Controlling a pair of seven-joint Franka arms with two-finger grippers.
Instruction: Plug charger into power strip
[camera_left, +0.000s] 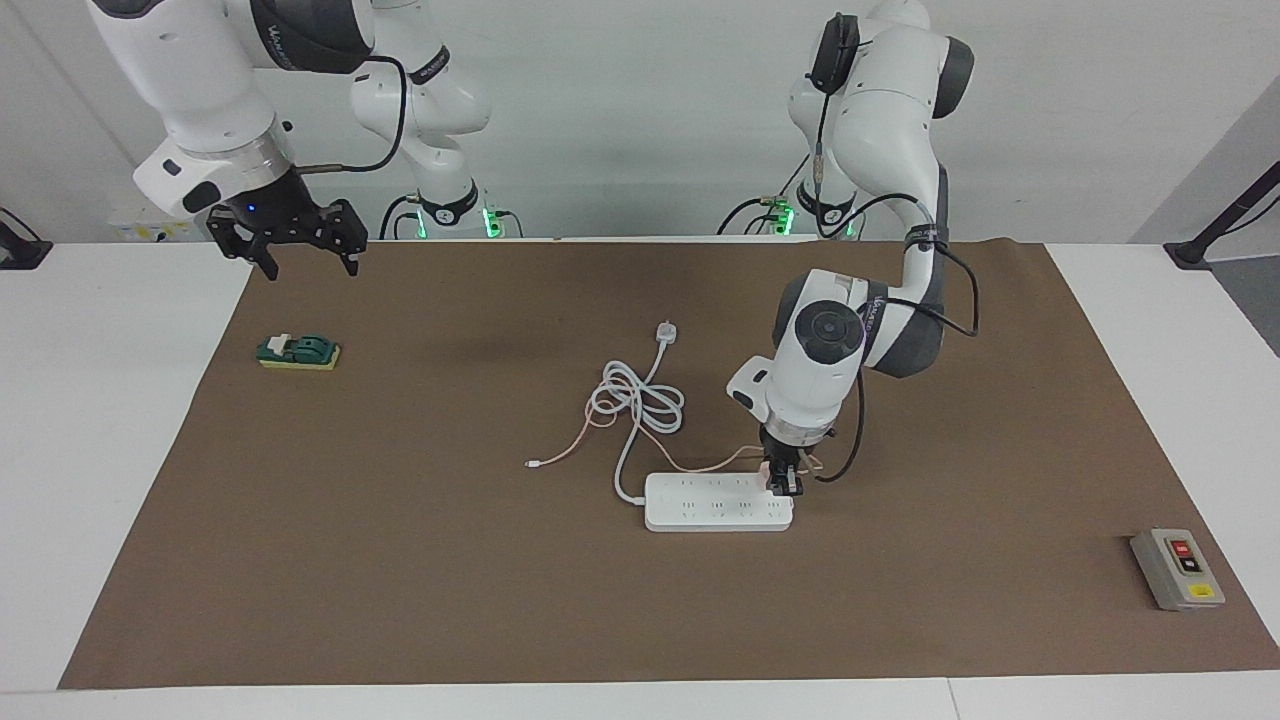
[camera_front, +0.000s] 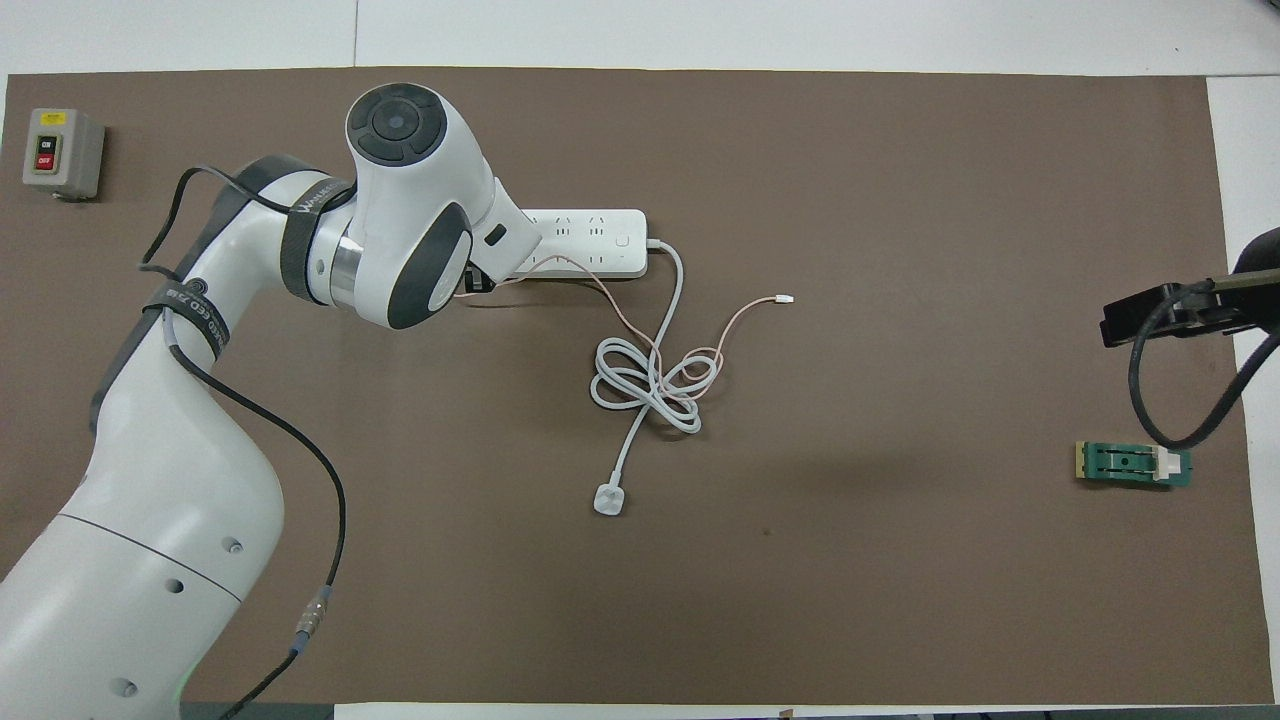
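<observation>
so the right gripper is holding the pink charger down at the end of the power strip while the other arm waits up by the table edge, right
Not quite: the left gripper holds the charger at the end of the power strip, as the facing view shows. The right gripper is the one waiting, open, up by the table edge.

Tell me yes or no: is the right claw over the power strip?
No, the right claw hangs open above the mat's edge near the green switch, while the left claw is at the power strip.

White power strip (camera_left: 715, 503) with white cord (camera_left: 640, 400); pale-pink charger cable (camera_left: 570, 447). Brown mat (camera_left: 400, 560) laid on white bench (camera_left: 100, 400). Grey box (camera_left: 1176, 568) with a red switch and a yellow label. Green block (camera_left: 298, 352) on yellow base.
</observation>
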